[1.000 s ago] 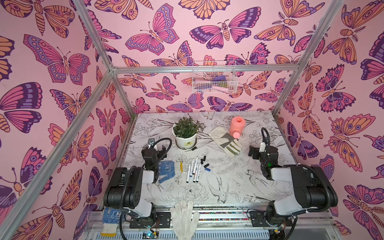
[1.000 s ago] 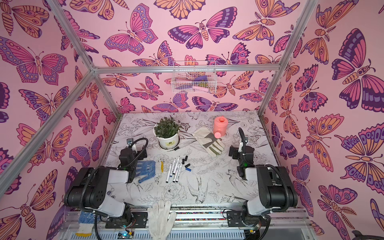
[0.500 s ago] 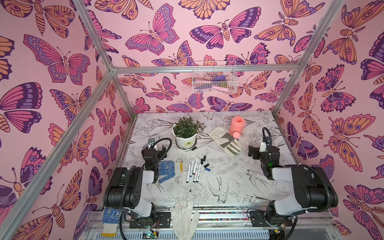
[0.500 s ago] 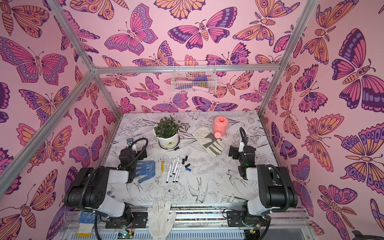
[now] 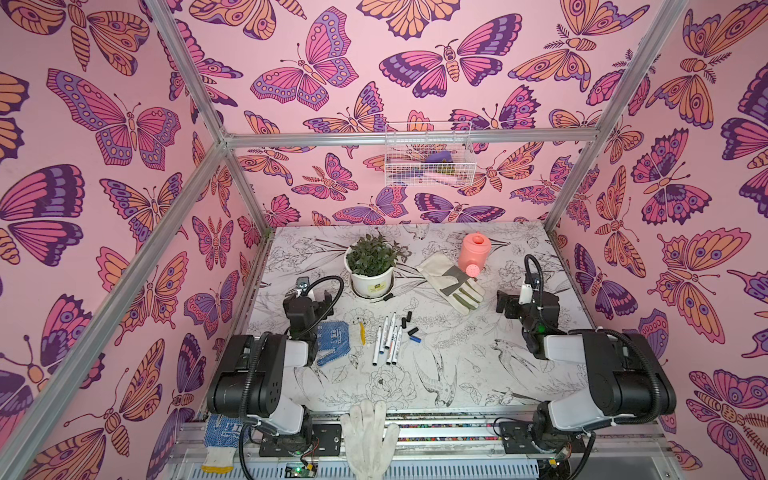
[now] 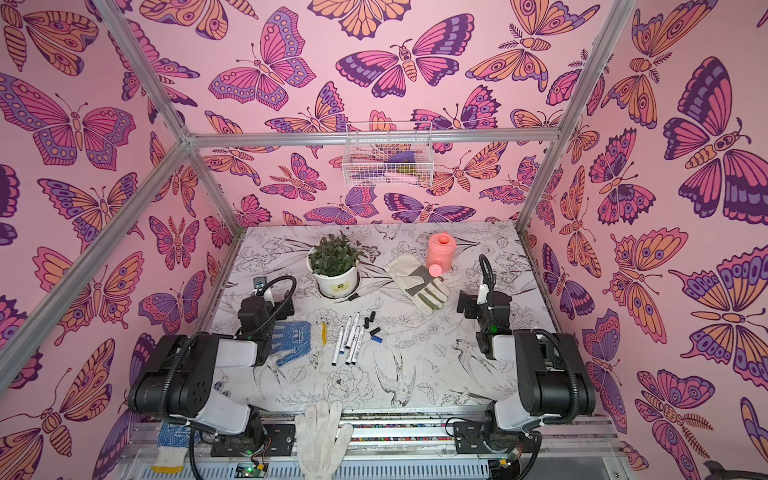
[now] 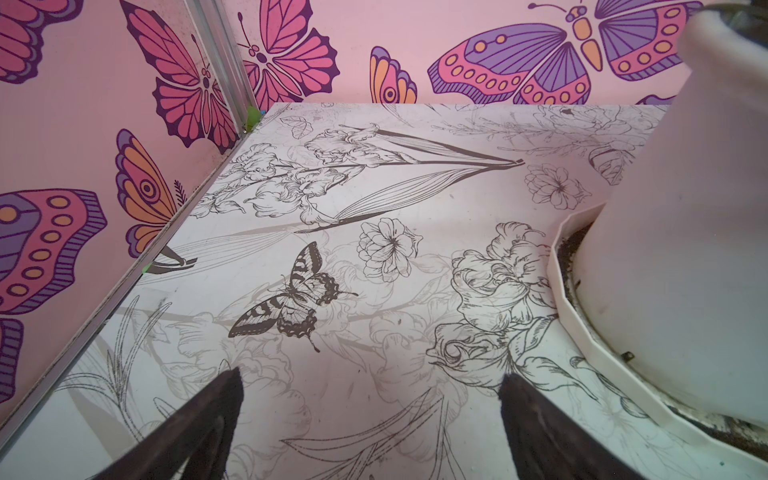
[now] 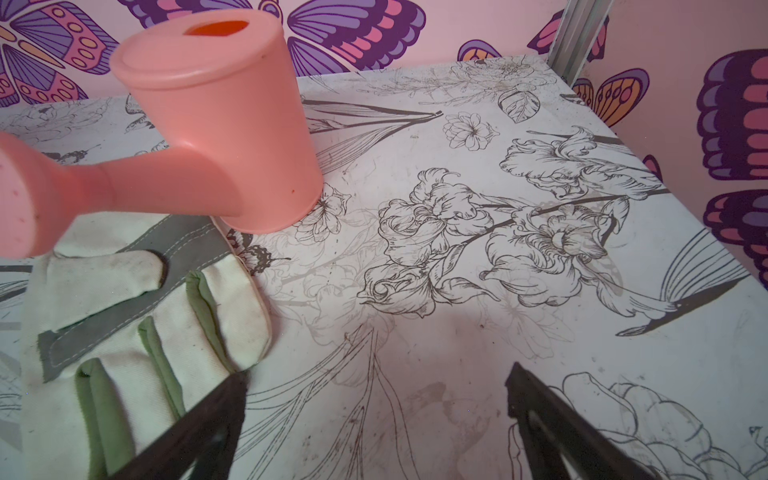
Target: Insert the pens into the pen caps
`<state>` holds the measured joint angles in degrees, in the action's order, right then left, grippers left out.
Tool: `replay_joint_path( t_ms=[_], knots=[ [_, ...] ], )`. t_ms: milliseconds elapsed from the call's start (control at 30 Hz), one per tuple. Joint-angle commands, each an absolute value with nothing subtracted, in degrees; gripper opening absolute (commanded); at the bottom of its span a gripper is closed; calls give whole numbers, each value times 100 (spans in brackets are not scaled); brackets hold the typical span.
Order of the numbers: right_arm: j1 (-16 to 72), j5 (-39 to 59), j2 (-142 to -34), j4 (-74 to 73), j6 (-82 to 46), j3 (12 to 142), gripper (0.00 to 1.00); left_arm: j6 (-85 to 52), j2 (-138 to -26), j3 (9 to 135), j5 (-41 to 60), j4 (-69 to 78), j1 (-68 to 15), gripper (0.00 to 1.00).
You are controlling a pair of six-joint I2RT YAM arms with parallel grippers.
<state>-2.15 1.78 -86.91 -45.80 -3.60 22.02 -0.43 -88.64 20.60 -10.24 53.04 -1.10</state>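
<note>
Pens [image 5: 388, 343], slim white markers, lie uncapped beside short black and blue plastic caps [image 5: 409, 316], awaiting pairing; left hand [image 7: 370, 386] and right hand [image 8: 378, 382] flank them, wide open, empty.

**Cams: two high, two low**

Both top views: high over bench [image 5: 469, 336] front edge, looking down & back, near-identical. Left wrist cam: low, close, facing back-left corner. Right wrist cam: low, close, facing back-right corner.

Watering can [image 8: 232, 124] looks smooth matt plastic; work glove [image 8: 124, 311], coarse cloth; frame post [image 8: 575, 37], brushed metal.
</note>
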Motion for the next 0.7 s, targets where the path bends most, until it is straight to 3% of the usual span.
replay_joint_path(
  t_ms=[0, 67, 167, 233, 433, 667],
  knots=[
    [-202, 255, -8635, -4660, -330, 2336, 100, 17, -8798, 2139, -900, 5161, -97, 98],
    [-198, 329, -8394, -4190, -299, 2551, 93, 17, -8489, 2466, -1310, 4337, -204, 98],
    [-167, -61, -7814, -1880, -634, 3527, 79, -66, -8084, 3392, -1990, 2497, -357, 99],
    [-114, -400, -7670, -1116, -1200, 3989, 68, 3, -7908, 3495, -2405, 2464, -540, 99],
    [678, -887, -7242, -386, -2274, 4392, 68, -691, -7365, 3798, -3651, 1203, -1619, 99],
    [1667, -888, -7417, 291, -2109, 5094, 71, -2458, -6671, 3773, -3549, -667, -3015, 99]
  ],
)
